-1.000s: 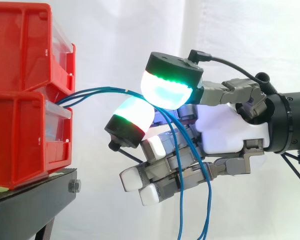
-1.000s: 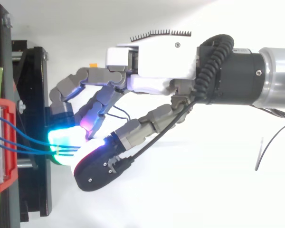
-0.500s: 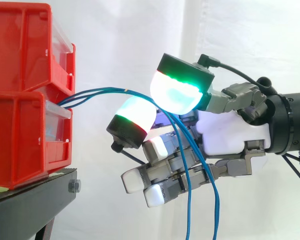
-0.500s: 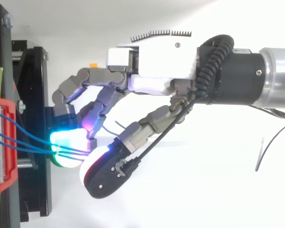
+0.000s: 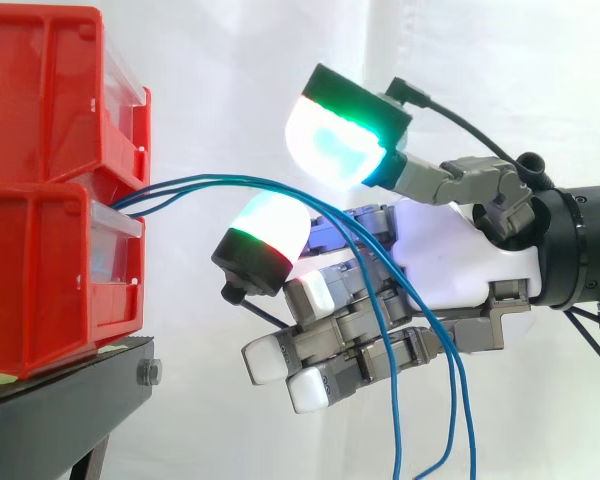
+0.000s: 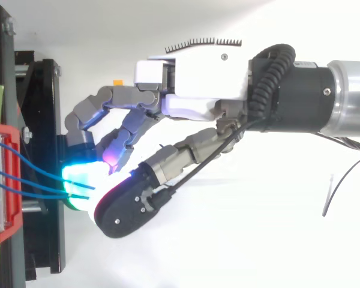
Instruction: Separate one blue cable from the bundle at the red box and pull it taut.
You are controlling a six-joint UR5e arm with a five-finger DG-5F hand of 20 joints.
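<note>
— what sits closest in the side view?
— the blue cables (image 5: 230, 181). they leave the gap between the upper and lower red bins (image 5: 40, 280), run almost level toward the right in a shallow arch, then bend down across the front of the hand (image 5: 450, 260) and hang to the bottom edge. they curve all the way and are slack, not taut.
— and the fingers?
— the fingers (image 5: 265, 240) are half bent and point at the bins. the thumb (image 5: 340, 140) stands high above them with a clear gap. the strands pass through that gap and lie loose over the fingers, and nothing is pinched.
— from above?
— three strands (image 6: 30, 180) run left to right from the bin and draw together at the green-glowing pad. the thumb's dark back covers where they go on.
— behind that?
— the bins stand stacked on the black stand (image 5: 70, 400) at the left, well apart from the palm, with the white curtain (image 5: 230, 60) behind everything.
</note>
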